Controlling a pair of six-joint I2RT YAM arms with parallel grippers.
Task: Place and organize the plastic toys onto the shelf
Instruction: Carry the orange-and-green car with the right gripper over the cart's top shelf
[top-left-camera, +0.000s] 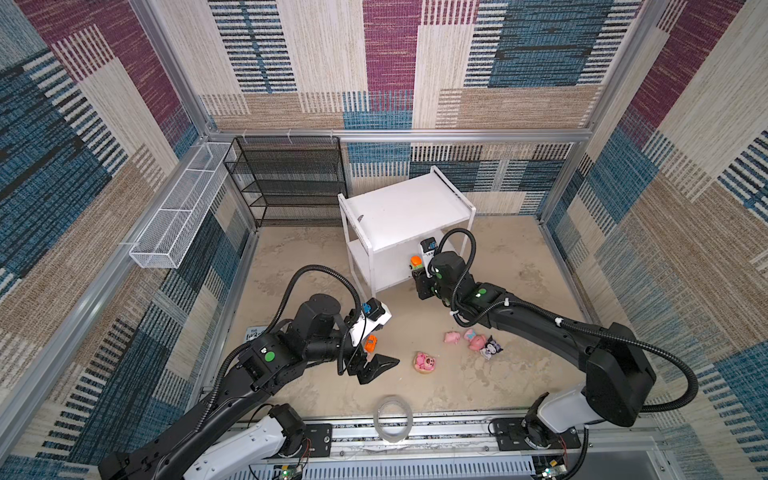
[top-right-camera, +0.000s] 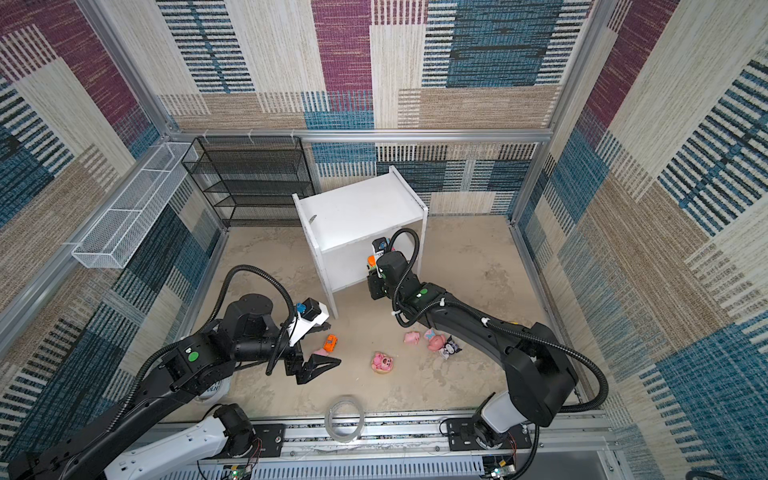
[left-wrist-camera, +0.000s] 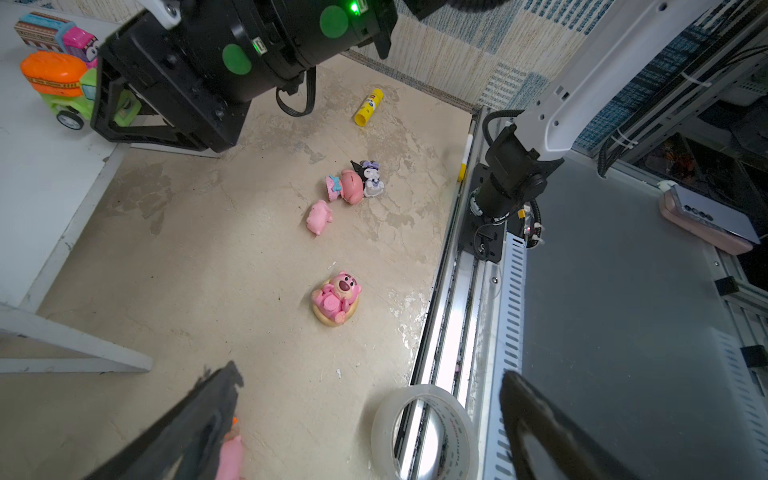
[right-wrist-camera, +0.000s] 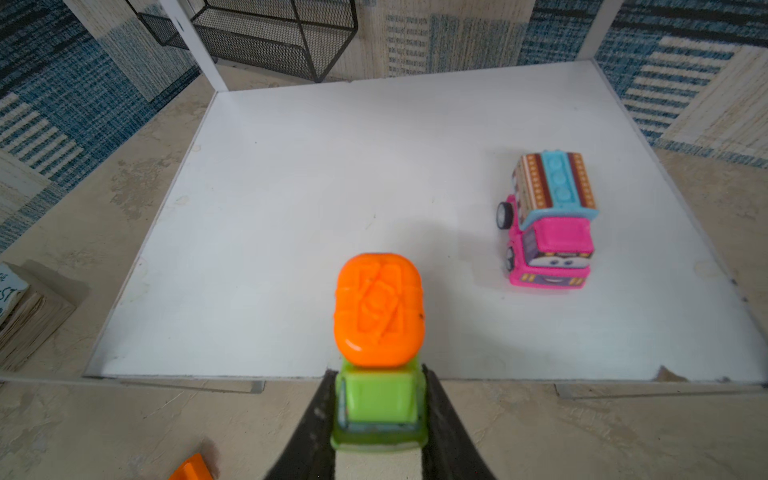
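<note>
A: The right gripper (right-wrist-camera: 380, 415) is at the front edge of the shelf (right-wrist-camera: 291, 166), fingers closed snug on the cab of the green-orange car (right-wrist-camera: 379, 328). The orange drum pokes in over the lower board (right-wrist-camera: 415, 145).

B: Is it down?

A: Hard to call. In the left wrist view a wheel looks level with the board, but I can't tell whether it bears weight. The jaws grip it, so I'd say this placement is not yet finished.

B: What's already shelved?

A: One toy: the pink-multicolour car (right-wrist-camera: 548, 224), upright on the lower board, deeper in and well apart from the held car. The top board (top-left-camera: 399, 208) shows bare in both top views.

B: And the other arm?

A: The left gripper (top-left-camera: 380, 368) hangs high over the floor (left-wrist-camera: 208, 249) out in front of the shelf, fingers spread wide, holding nothing. Just beside it sit the orange car (top-right-camera: 331, 343) and a pink pig (top-right-camera: 320, 352), partly hidden by the arm.

B: The rest?

A: All on the floor in front of the shelf: a pink bear (left-wrist-camera: 336, 297), another pink pig (left-wrist-camera: 319, 216), a pink figure (left-wrist-camera: 345, 187) with a blue bow, and touching it the black-white figure (left-wrist-camera: 372, 176).

B: The tally?

A: By my count, one placed, one at the shelf in the grip, six on the floor. Early days, and the organizing has barely begun.
</note>
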